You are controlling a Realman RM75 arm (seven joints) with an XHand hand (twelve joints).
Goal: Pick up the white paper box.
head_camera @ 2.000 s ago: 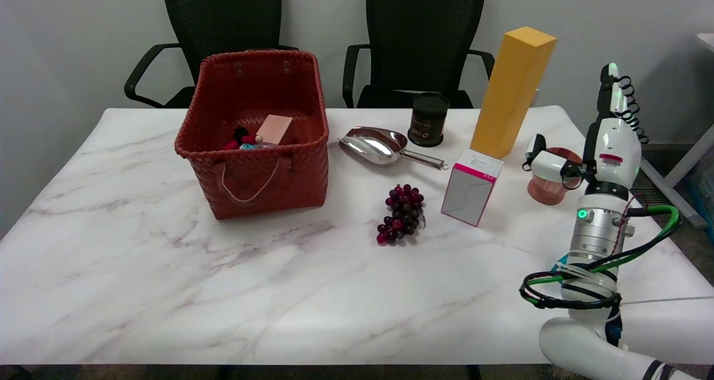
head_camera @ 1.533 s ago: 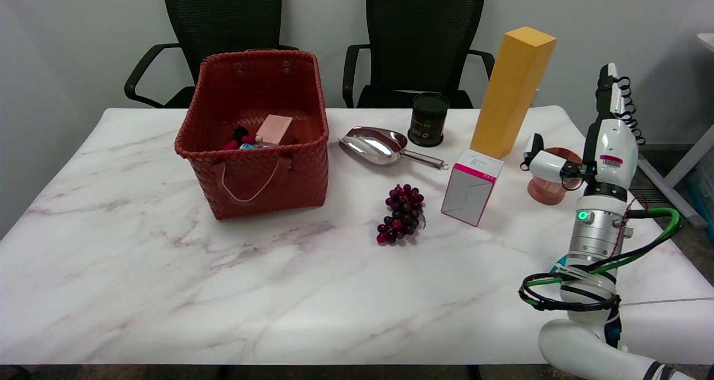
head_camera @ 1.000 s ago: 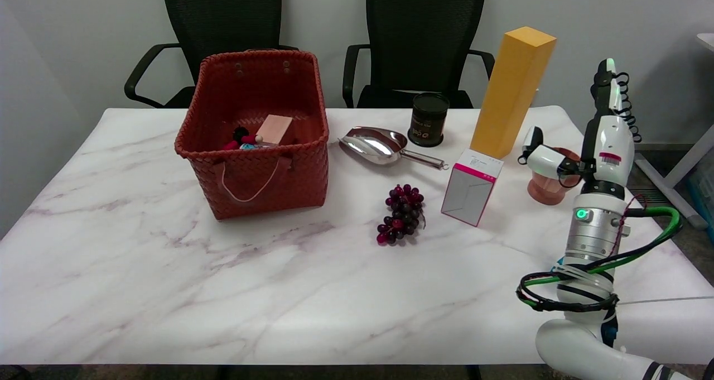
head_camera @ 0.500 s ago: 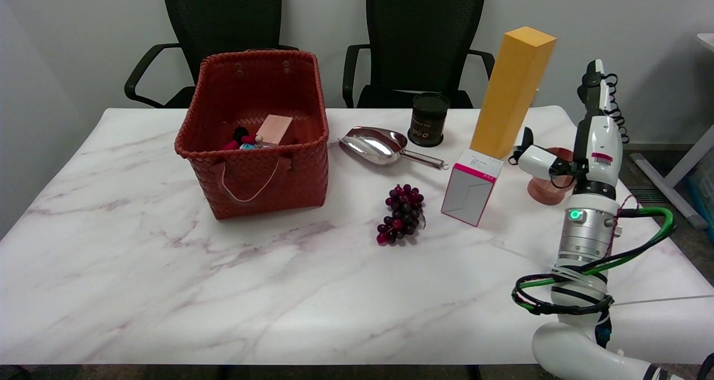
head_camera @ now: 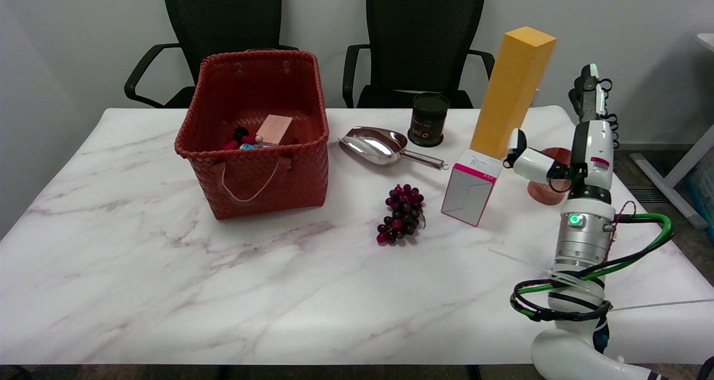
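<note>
The white paper box point(head_camera: 472, 188), edged in pink, stands upright on the marble table point(head_camera: 223, 290) right of centre. My right hand point(head_camera: 583, 145) is held upright just to the box's right, at the height of its top. Its fingers point(head_camera: 589, 90) point up and are spread from the thumb point(head_camera: 524, 159), which reaches left, its tip by the box's upper right corner. I cannot tell whether the thumb touches the box. Nothing is in the hand.
A tall yellow box point(head_camera: 510, 92) stands right behind the white box. A terracotta cup point(head_camera: 544, 184) sits partly behind my hand. Grapes point(head_camera: 401, 212), a metal scoop point(head_camera: 379, 145), a dark can point(head_camera: 428, 119) and a red woven basket point(head_camera: 256, 168) lie to the left.
My right arm has swung left, bringing the hand from over the terracotta cup up to the white box's right side. The box has not moved.
</note>
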